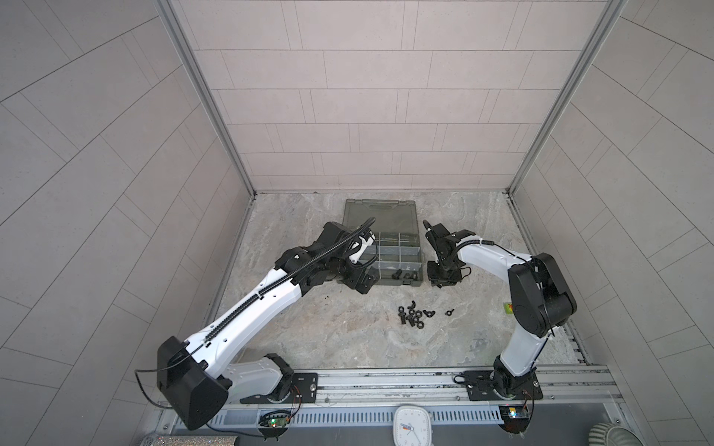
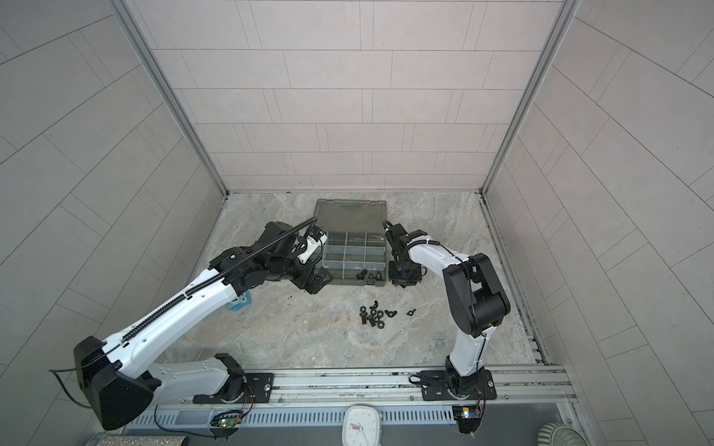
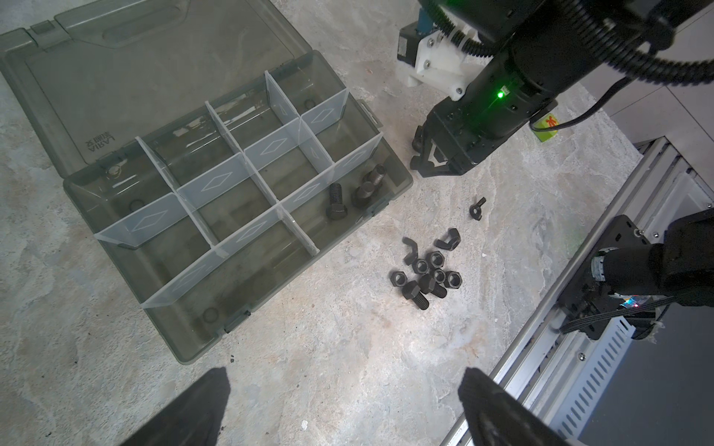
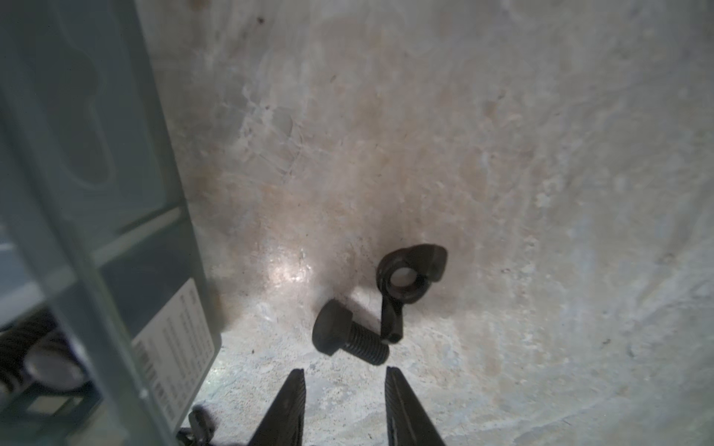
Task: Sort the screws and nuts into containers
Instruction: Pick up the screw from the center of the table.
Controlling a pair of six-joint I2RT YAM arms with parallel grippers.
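The olive-grey case lies open, its containers (image 1: 398, 255) split by pale dividers (image 3: 216, 181). Its front right one holds screws (image 3: 336, 200). More screws and nuts lie in a pile (image 1: 413, 311) on the floor in front of the case, with one wing nut (image 3: 478, 208) apart. My left gripper (image 3: 344, 386) hovers open and empty by the case's front left corner. My right gripper (image 4: 344, 372) is low beside the case's right side, open, with nothing between its fingers. Just beyond its tips lie a screw (image 4: 347, 340) and a wing nut (image 4: 405, 282).
A green cube (image 1: 509, 307) sits on the floor near the right arm. A small blue toy (image 2: 239, 303) shows under the left arm. The case lid (image 1: 380, 214) lies flat behind the compartments. The metal rail (image 1: 386, 380) runs along the front edge.
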